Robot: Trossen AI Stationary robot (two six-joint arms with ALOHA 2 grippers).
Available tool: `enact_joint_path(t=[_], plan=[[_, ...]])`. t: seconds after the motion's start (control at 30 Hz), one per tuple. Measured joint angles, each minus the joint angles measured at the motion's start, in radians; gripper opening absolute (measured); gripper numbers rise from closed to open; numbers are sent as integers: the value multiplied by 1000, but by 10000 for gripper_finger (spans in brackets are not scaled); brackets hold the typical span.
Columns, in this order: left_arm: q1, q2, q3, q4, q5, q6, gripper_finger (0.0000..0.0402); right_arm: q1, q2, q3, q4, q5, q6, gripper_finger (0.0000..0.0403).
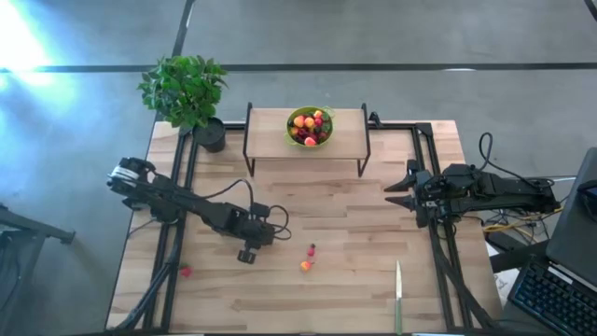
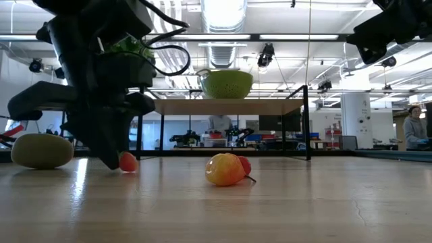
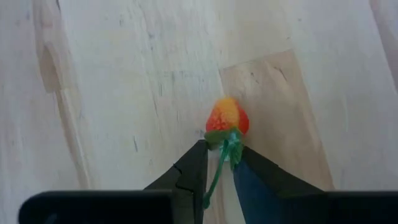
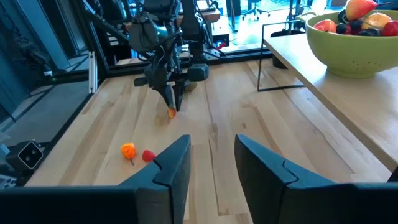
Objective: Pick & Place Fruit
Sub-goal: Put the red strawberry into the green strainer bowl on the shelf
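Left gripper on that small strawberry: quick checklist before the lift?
1. Left gripper around the strawberry stem: ok, fingers straddle the green stem.
2. Firm grip: cannot tell, gap between the fingers remains.
3. Bowl on the shelf: ok, upright, already holds fruit.
4. Right gripper out of the way: ok, at the table's right side, open, empty.
5. Loose fruit nearby: ok, apart from the gripper.

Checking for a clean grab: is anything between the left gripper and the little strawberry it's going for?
Nothing visible. The left gripper is right at the small strawberry, its fingers either side of the green stem on bare wooden table. The other loose fruits lie apart.
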Motion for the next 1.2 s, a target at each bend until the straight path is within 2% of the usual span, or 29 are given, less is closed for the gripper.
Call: enact_joint_path(t=[0.37,0.47,0.63,0.87,1.2], plan=[[0,-2,0,-5,0,11,97,0,0,0,0,0,0,79],[0,-2,0,-5,1,11,75,0,0,0,0,0,0,68],[0,-2,0,-5,1,10,11,0,0,0,0,0,0,52],[4,-2,0,12,-2,10,4,0,0,0,0,0,0,38],[108,-6,99,115,-121,2,2,0,0,0,0,0,0,58]])
